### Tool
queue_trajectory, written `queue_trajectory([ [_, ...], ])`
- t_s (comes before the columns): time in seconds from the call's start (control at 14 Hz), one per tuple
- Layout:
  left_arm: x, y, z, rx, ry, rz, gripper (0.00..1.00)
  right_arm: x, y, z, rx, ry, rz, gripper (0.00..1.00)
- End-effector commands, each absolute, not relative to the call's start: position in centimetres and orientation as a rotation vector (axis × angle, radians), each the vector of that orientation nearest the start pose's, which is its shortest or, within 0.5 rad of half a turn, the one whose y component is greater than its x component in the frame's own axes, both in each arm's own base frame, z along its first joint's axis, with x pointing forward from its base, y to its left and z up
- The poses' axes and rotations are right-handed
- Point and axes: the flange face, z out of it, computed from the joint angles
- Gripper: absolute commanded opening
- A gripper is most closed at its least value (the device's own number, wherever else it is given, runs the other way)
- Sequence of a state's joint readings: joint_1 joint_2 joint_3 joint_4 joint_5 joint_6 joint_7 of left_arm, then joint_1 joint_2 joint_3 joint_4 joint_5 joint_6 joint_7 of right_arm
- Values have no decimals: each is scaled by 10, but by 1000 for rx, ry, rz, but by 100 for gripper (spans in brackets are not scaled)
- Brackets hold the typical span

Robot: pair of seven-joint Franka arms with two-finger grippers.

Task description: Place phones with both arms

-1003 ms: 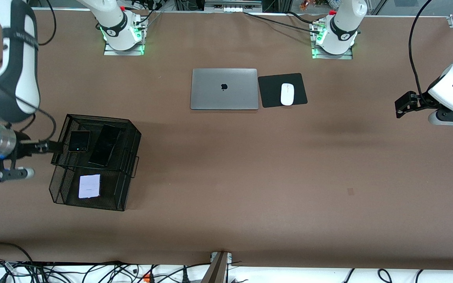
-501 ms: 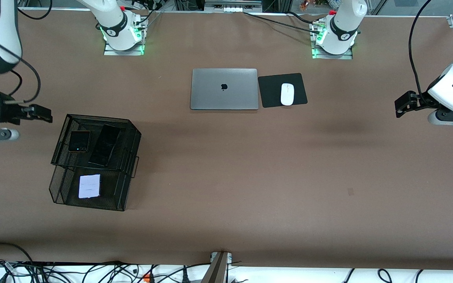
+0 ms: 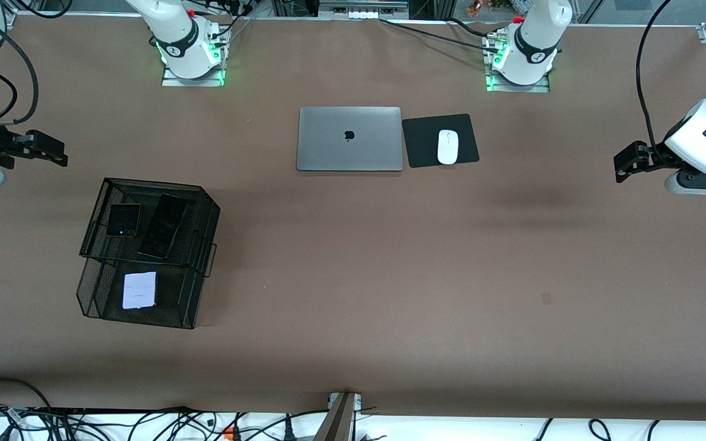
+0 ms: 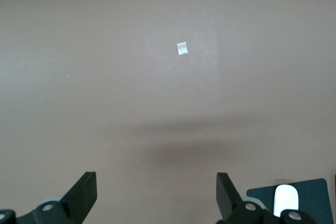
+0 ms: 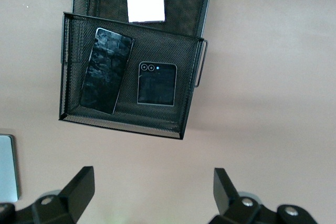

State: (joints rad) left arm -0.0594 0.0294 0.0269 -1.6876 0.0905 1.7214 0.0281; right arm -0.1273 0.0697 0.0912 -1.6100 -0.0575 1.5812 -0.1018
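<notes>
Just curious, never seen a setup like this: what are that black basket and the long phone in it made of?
The black basket looks like painted wire mesh: you can see through its walls. The long slim phone seems glossy glass, showing mottled reflections.

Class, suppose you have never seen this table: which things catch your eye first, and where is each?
A black mesh rack toward the right arm's end holds a black flip phone beside a slab phone on its upper tier, and a pale flip phone below, nearer the camera. A closed laptop lies mid-table beside a mouse. The right gripper and left gripper hang open over bare table.
</notes>
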Motion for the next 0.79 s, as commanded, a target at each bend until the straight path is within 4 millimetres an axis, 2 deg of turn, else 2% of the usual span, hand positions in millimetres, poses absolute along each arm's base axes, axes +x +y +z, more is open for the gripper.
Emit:
queue_trajectory([
  [0.0,569,-13,574,-3072,115,-5,100,559,-26,574,-3202,-70,170,100],
  [0.36,569,-13,574,-3072,112,-3,100,560,-25,580,-3199,-71,164,100],
  [0.72,570,-13,573,-3072,112,-2,100,560,-27,576,-3184,-55,192,100],
])
